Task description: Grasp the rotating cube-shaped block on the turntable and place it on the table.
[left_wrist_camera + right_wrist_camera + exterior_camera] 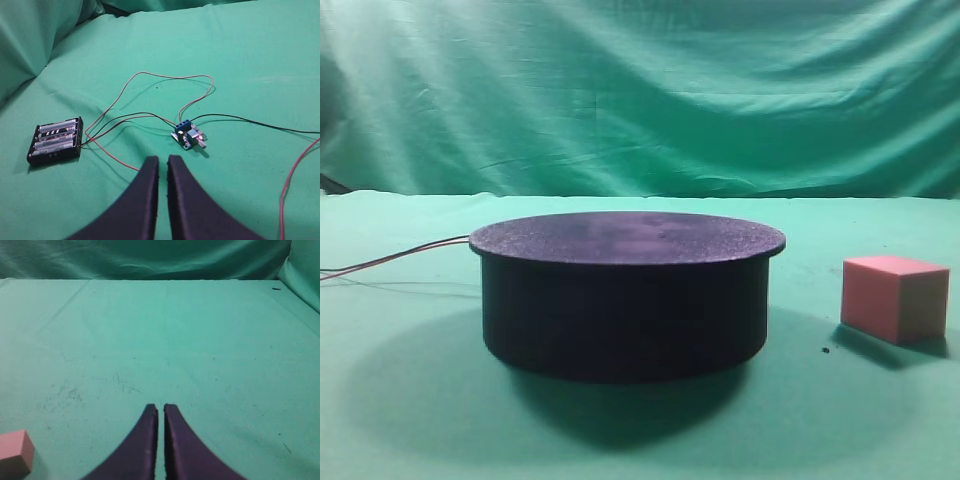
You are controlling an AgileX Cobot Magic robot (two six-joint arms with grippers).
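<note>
A: Report the left side first.

B: Left gripper (163,162): fingers nearly together, only a thin slit between the tips, nothing held. Ahead of it and to its left lies a black battery holder (55,141) with cells fitted. Just ahead of the tips and slightly to their right lies a small blue circuit board (188,134). Thin wires (165,76) loop across the cloth between the two items.

A: Centre of the work area?

B: The turntable (625,295) stands on the table (400,400) in the exterior high view; wires leave it on its left side. Its speckled top disc carries nothing. Neither gripper shows in that view.

A: Location of the cube-shaped block (895,298)?

B: On the green cloth, well apart from the drum on its right, resting flat.

A: Right side?

B: Right gripper (161,410): fingers narrow, tips almost meeting, holding nothing. The block (15,452) sits low to its left, clear of the fingers, not touching them.
</note>
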